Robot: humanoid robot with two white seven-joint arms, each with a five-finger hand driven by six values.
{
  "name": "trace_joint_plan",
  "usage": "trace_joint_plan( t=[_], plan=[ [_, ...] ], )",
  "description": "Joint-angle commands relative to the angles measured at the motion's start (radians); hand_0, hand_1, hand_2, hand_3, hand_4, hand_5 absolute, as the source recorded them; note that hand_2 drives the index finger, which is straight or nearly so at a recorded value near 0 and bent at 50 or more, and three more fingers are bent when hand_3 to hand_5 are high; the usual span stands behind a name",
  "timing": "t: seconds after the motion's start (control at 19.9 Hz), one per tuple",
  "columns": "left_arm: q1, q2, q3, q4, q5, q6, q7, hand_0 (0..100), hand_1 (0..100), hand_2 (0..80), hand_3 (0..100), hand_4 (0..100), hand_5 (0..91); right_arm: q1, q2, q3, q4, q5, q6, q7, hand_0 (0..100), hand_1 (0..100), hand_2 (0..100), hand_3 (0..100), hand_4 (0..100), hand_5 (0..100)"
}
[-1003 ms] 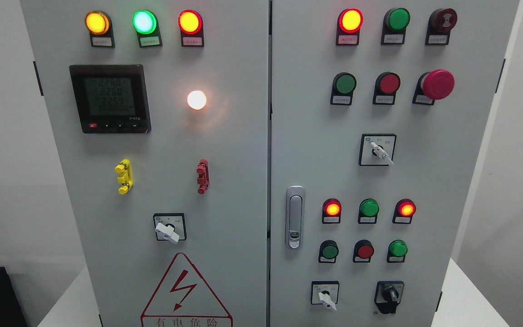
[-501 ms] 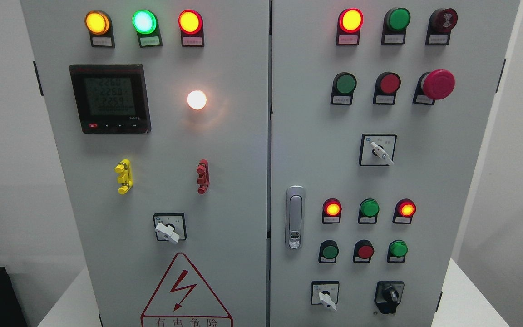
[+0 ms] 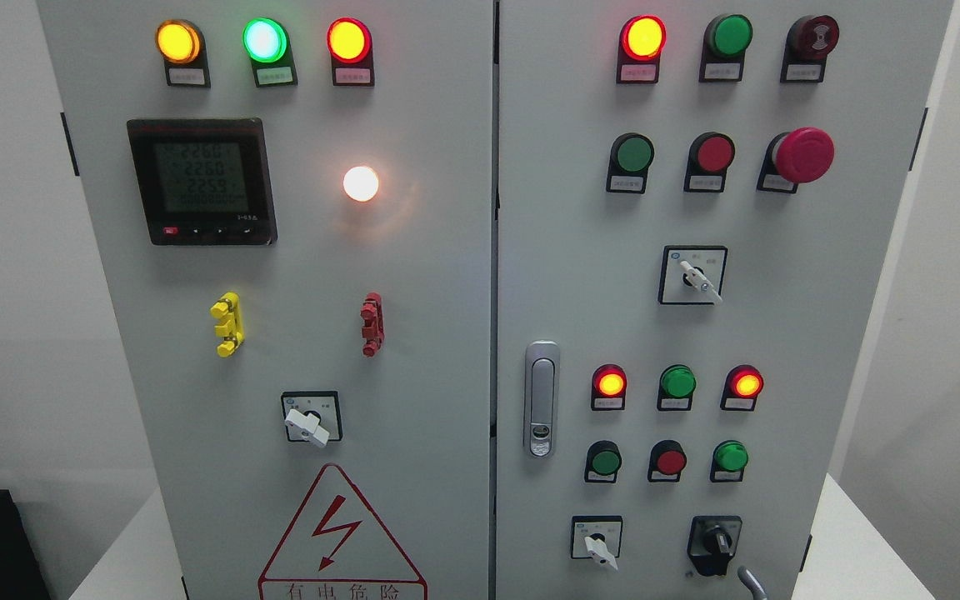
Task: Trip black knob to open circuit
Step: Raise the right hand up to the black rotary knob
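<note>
The black knob (image 3: 715, 543) sits at the lower right of the grey cabinet's right door (image 3: 822, 333), its handle pointing roughly straight down. A small grey tip of my right hand (image 3: 749, 583) rises from the bottom edge, just below and to the right of the knob, not touching it. Too little of the hand shows to tell its state. My left hand is out of the picture.
White selector switches (image 3: 598, 546) (image 3: 701, 282) (image 3: 307, 426), lit and unlit lamps, pushbuttons and a red mushroom stop button (image 3: 801, 155) crowd the doors. A door latch (image 3: 541, 398) stands left of the lower lamps. A meter display (image 3: 202, 180) is at upper left.
A grey tip of my right hand has come up into view at the bottom edge, below and right of the black knob. Nothing else has moved.
</note>
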Motion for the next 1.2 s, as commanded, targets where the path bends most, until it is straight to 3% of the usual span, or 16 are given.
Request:
trace_joint_plan(
  t=[0.0,1.15],
  plan=[
    [0.000,-0.001,0.001,0.001,0.002,0.001,0.000,12,39,0.0,0,0,0.0,-0.014,-0.004,-0.002,-0.024,-0.003,-0.005,0.005,81,86,0,100,96,87],
    [-0.002,-0.002,0.001,0.001,0.002,0.001,0.000,12,39,0.0,0,0,0.0,-0.023,-0.007,0.033,-0.020,0.008,-0.003,0.007,80,86,0,100,96,87]
  ],
)
